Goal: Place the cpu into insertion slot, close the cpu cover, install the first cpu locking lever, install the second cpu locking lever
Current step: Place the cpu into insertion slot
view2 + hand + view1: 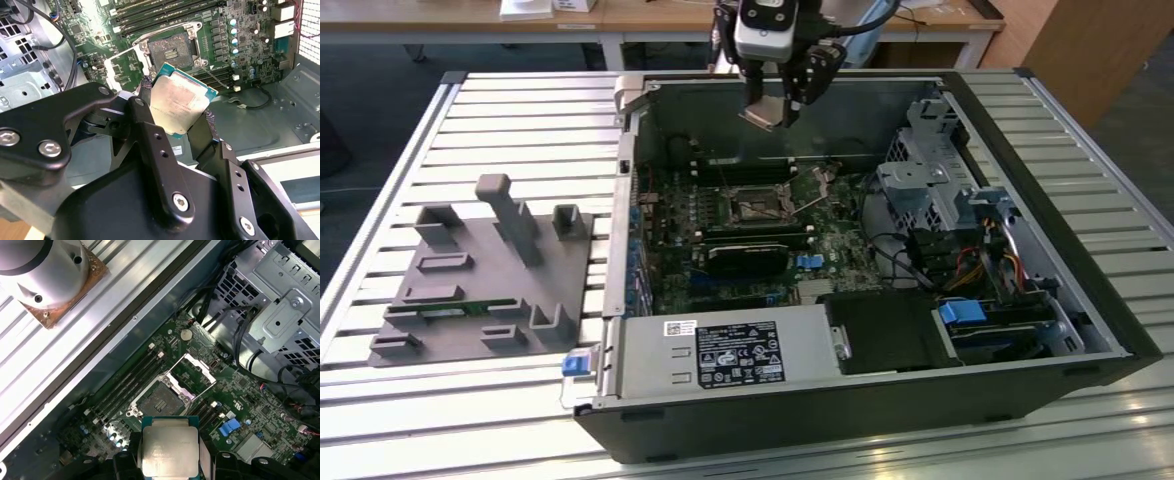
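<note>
At the end of the arm, a black two-fingered gripper (771, 110) clamped on the cpu (766, 117), pinching two opposite edges. In the exterior view, hanging high over the far wall of an open computer case (881, 405), with the chip held at a slant and well apart from the board below. In the second wrist view, the same gripper (177, 102) from behind, with the cpu (182, 97) showing a dull silver top and green rim between the fingertips (210, 120). In the first wrist view, the cpu (170, 450) flat toward the camera, at the gripper (170, 460). Beyond the chip, on the green motherboard (674, 285), the insertion slot (159, 402) (757, 208) (172, 50): a small square socket, black frame, dark centre uncovered. Just beside it, the cpu cover (184, 392), a thin silver frame swung up and open at one edge of the socket. Along another side of the socket, long narrow black memory slots (125, 385). Toward the near side in the exterior view, a black block (747, 255) just beside the socket. At the exterior view's right inside the case, a grey metal drive cage (927, 185) with bundled cables (974, 265). Against the near wall, a power supply box (720, 355) bearing a label. Under the case, a slatted metal table (520, 120). On the exterior view's left, apart from the case, a grey moulded holder (480, 285) with upright posts.
</note>
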You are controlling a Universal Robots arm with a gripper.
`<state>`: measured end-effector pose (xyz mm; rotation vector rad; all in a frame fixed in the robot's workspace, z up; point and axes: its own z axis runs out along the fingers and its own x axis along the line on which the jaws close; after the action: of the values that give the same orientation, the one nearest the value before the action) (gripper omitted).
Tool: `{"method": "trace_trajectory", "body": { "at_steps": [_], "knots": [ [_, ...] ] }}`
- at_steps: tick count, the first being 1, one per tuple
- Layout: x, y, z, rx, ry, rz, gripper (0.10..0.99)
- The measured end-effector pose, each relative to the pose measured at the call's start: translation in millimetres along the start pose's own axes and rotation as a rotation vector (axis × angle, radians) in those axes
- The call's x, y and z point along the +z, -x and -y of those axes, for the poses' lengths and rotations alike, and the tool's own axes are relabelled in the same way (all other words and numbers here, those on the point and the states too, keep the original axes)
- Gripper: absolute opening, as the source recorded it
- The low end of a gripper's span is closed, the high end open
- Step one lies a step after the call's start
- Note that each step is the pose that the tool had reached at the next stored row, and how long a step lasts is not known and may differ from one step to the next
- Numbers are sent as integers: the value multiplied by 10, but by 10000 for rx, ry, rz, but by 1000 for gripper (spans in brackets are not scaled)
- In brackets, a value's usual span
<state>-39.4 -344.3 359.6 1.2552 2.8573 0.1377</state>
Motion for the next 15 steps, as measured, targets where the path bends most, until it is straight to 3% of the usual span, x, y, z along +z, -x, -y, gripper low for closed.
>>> {"method": "trace_trajectory", "body": {
  "at_steps": [15],
  "knots": [
    [24,0,2,251,5,22,541]
  ]
}}
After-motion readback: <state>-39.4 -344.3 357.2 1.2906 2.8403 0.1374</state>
